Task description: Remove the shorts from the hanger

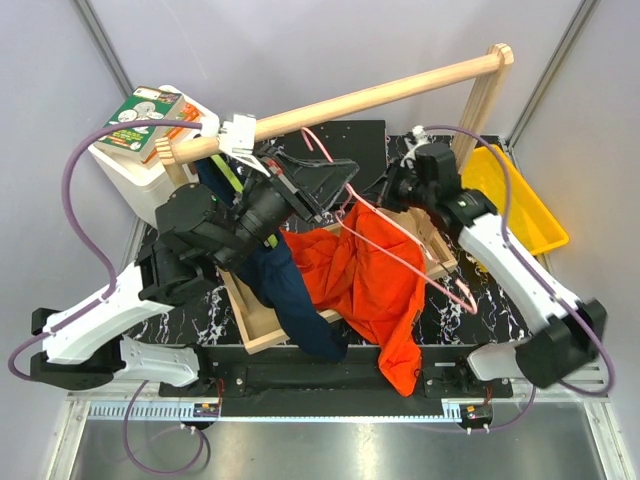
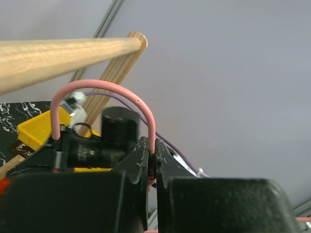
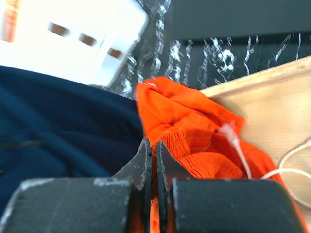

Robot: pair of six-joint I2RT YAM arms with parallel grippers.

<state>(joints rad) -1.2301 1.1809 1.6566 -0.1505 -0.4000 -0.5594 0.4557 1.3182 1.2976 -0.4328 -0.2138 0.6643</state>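
My left gripper (image 1: 338, 172) is shut on the hook of the pink wire hanger (image 1: 420, 262); in the left wrist view the hook (image 2: 104, 87) arches up out of the closed fingers (image 2: 138, 158) just below the wooden rod (image 2: 58, 56). The bright orange shorts (image 1: 372, 272) are off the hanger and drape down past the table's front. My right gripper (image 1: 378, 200) is shut on their ribbed orange waistband (image 3: 194, 128). The dark navy shorts (image 1: 290, 290), with a yellow-green strip (image 1: 232, 175), hang at the rod's left end, left of the orange pair, and show in the right wrist view (image 3: 63, 126).
A wooden rack rod (image 1: 370, 95) crosses the back on an upright post, with a wooden base frame (image 1: 262, 330) under the cloth. A yellow bin (image 1: 525, 205) stands at the right. A white box (image 1: 140, 170) with a green book on it stands at the back left.
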